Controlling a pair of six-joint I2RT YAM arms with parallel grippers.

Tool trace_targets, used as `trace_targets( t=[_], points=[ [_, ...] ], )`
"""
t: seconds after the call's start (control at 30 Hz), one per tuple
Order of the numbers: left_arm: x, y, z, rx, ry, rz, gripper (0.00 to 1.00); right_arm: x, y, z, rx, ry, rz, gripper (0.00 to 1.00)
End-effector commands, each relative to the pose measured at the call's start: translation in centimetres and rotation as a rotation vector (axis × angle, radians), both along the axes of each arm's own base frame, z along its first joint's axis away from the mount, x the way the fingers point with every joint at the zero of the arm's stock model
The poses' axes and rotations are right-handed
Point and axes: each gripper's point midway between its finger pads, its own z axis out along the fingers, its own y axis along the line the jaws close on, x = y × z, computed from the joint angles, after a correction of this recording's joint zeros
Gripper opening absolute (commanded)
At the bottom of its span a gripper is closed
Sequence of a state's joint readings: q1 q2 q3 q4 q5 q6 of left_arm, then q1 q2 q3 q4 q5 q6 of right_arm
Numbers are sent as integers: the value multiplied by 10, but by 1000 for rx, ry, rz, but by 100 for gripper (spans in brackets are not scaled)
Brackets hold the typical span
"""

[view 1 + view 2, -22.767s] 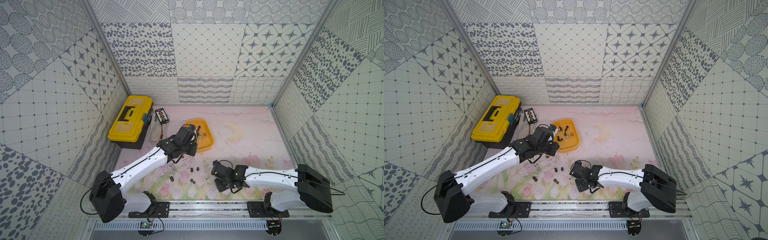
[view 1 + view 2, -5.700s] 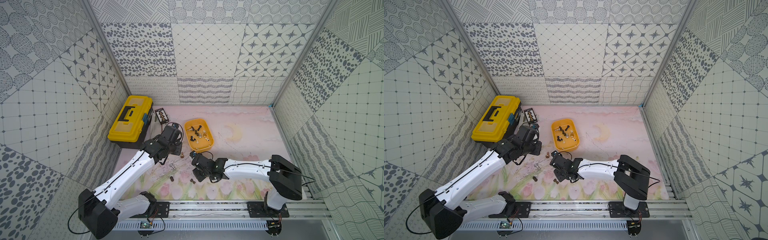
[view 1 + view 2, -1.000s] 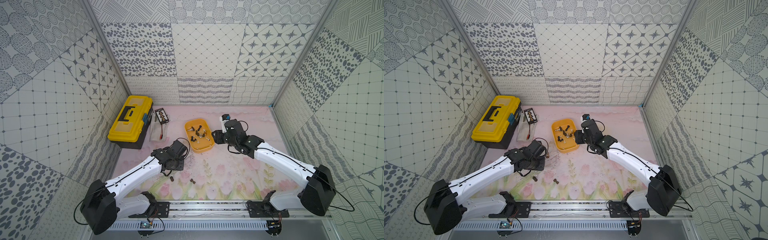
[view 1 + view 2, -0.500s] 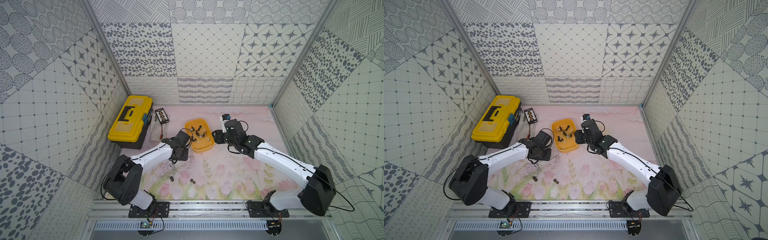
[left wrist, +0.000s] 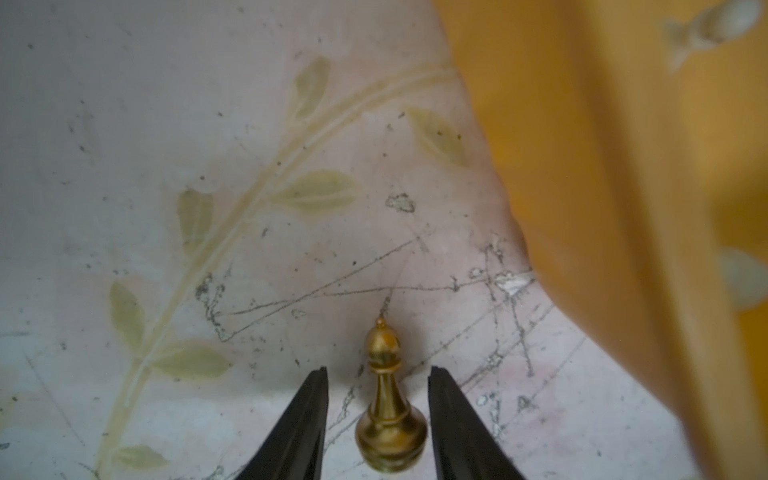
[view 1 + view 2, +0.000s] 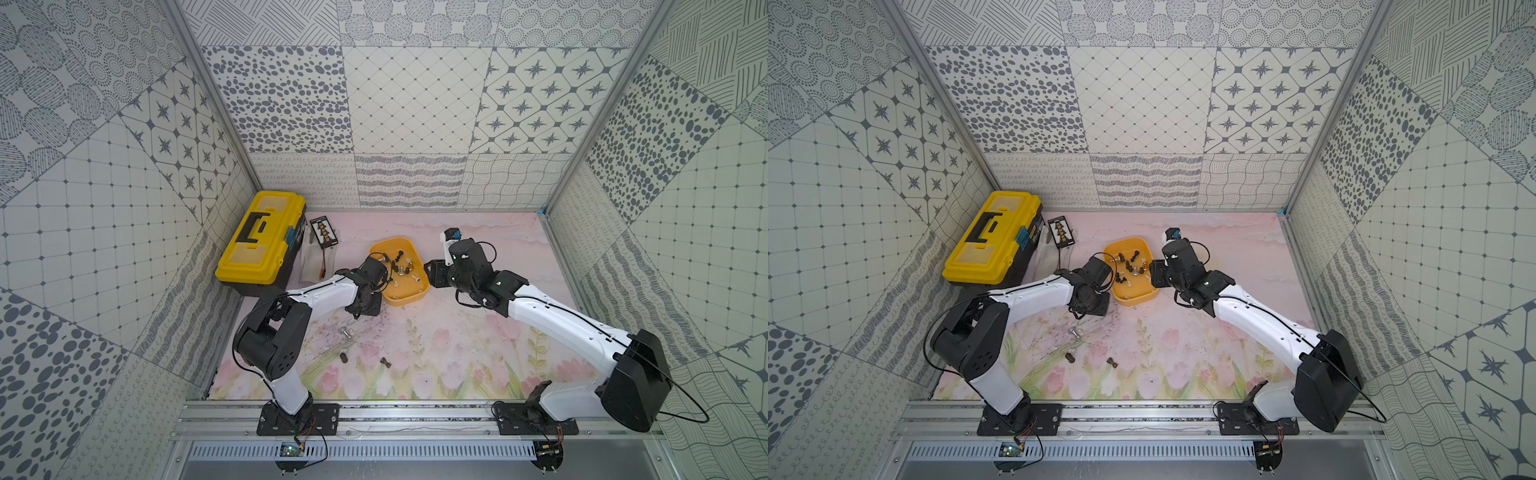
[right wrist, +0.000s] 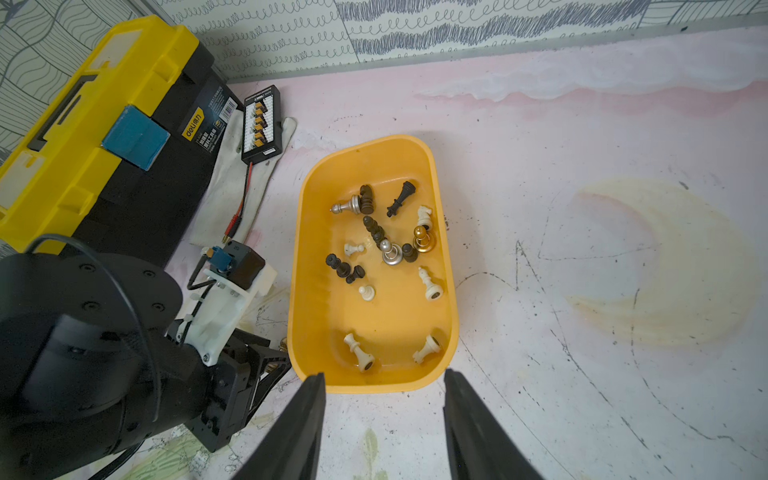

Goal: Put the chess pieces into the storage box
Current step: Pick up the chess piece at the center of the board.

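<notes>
Left gripper [image 5: 377,370]: fingers spread either side of a gold piece [image 5: 388,432], which lies on its side on the mat [image 5: 208,124] just beside the storage box [image 5: 582,208] wall; not pinched. Likely risk: uneven closing rolls the smooth piece or flicks it off. Left arm [image 6: 324,291] stretched low, wrist bent down by the box. Right gripper [image 7: 384,375] spread, empty, at the box's end.

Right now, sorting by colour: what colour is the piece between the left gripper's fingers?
The piece is gold; left wrist view.
</notes>
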State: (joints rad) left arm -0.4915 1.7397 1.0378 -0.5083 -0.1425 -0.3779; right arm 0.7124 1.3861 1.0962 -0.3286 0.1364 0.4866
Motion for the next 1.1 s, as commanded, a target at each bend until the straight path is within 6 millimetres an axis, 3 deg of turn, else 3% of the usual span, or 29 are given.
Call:
trace_targets(
  t=[0.0, 0.2, 0.37, 0.53, 0.77, 0.9, 1.07],
  points=[
    [1, 6, -9, 46, 19, -16, 43, -1, -2, 13, 18, -45, -3, 52],
    [-7, 6, -11, 35, 45, -20, 24, 0, 0, 13, 25, -44, -2, 52],
    [-9, 8, -2, 30, 24, -17, 8, 1, -2, 11, 18, -47, -11, 52],
    [-6, 13, 19, 36, -33, 2, 7, -1, -3, 12, 20, -49, -9, 52],
    [4, 19, 77, 29, -158, 17, 7, -3, -6, 26, 44, -85, -16, 52],
    [20, 3, 113, -29, -221, -11, 7, -1, -12, 34, 45, -124, -39, 52],
    [54, -24, 125, -63, -230, -61, 7, 2, -19, 43, 57, -171, -69, 53]
  ],
)
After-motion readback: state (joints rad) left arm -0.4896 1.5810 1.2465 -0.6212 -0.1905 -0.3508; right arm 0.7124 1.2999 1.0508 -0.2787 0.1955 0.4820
